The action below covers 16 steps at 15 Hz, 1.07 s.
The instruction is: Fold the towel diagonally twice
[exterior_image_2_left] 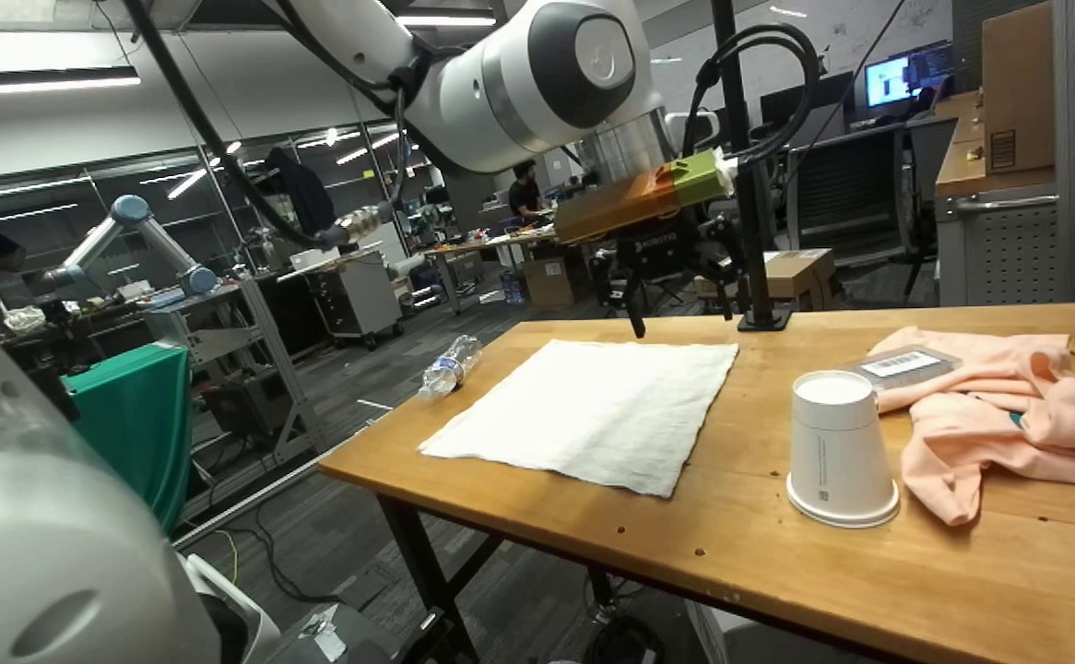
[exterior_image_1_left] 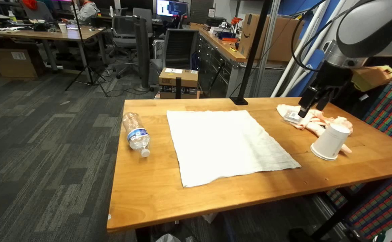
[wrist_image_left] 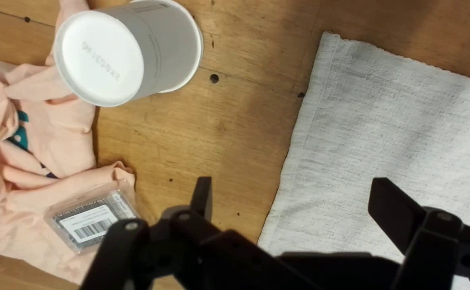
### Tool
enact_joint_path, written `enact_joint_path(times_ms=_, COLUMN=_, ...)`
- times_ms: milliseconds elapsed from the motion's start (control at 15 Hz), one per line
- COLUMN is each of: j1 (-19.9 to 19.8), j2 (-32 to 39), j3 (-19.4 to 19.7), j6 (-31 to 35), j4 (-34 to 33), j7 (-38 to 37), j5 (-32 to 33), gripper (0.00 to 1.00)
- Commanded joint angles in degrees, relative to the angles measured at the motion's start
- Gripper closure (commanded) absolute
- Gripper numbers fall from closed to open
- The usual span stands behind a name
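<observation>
While the four-cornered white cloth towel (exterior_image_1_left: pixel 216 144) lay flat and unfolded on the brown wooden table (exterior_image_1_left: pixel 149 198), the black two-fingered Robotiq gripper (wrist_image_left: pixel 291 183) hung above and apart from it, its fingers spread wide. In the wrist view, one finger showed against bare wood and the other against the towel. The gripper was carried by a white and dark grey robot arm (exterior_image_2_left: pixel 459 101). In both exterior views, a clear plastic bottle (exterior_image_1_left: pixel 137 132) with a blue label lay on its side left of the towel, near the table's left edge. To the towel's right, a white paper cup (exterior_image_1_left: pixel 330 141) stood upside down, close to a crumpled peach-coloured cloth (exterior_image_2_left: pixel 962 433); whether the two touched, I could not tell. A small clear plastic case (wrist_image_left: pixel 92 223) with a white barcode label lay on that cloth. At the table's far edge rose a slim black post (exterior_image_1_left: pixel 256 43) on a square base.
</observation>
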<state>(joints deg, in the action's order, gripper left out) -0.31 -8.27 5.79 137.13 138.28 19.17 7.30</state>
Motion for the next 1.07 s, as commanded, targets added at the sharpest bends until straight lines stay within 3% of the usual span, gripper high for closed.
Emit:
enact_joint_path(times_ms=0, j1=-0.4, j2=2.4, j3=-0.2, j6=0.4, j4=-0.7, j7=1.8, j5=-3.1, gripper=0.00)
enact_joint_path(times_ms=533, j1=-0.8, j2=8.2, j3=-1.1, j6=8.5, j4=0.3, j7=-0.5, j5=-5.0, gripper=0.00)
enact_joint_path(times_ms=1000, j1=0.1, j2=12.5, j3=-3.4, j6=20.2, j4=7.6, j7=-8.0, j5=-2.1, gripper=0.00)
